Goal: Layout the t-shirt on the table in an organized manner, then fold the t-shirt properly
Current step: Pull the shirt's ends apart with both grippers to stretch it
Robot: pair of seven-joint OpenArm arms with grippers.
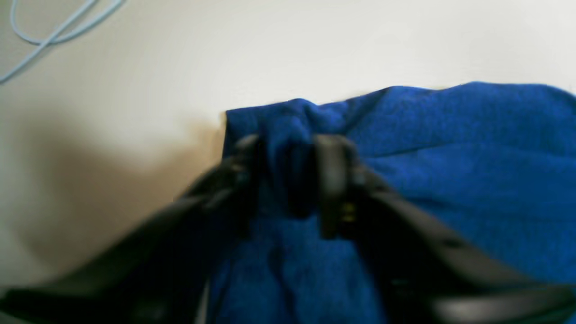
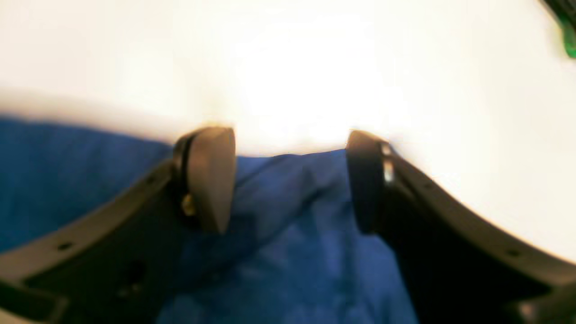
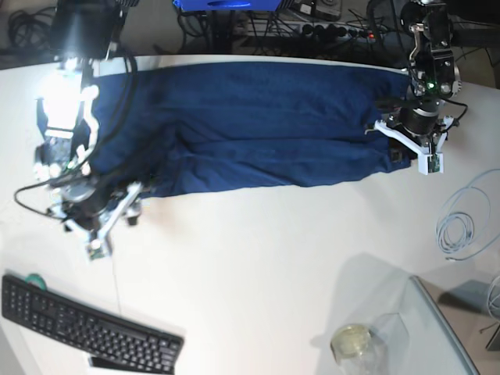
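The dark blue t-shirt (image 3: 258, 125) lies stretched along the far side of the white table (image 3: 258, 258), doubled lengthwise into a long band. At the band's right end in the base view, my left gripper (image 3: 400, 148) sits over the cloth. In the blurred left wrist view its jaws (image 1: 292, 157) stand partly apart, open, with a raised ridge of t-shirt (image 1: 472, 171) between them. My right gripper (image 3: 133, 205) is at the band's near left corner. Its fingers (image 2: 290, 180) are wide open, with the t-shirt (image 2: 297, 252) lying loose under them.
A black keyboard (image 3: 86, 324) lies at the near left edge. A glass jar (image 3: 351, 342) and a clear panel (image 3: 445, 328) stand at the near right. A pale blue cable coil (image 3: 461, 226) lies right of the shirt, and shows again as a cable (image 1: 54, 31). Cables crowd the floor behind the table.
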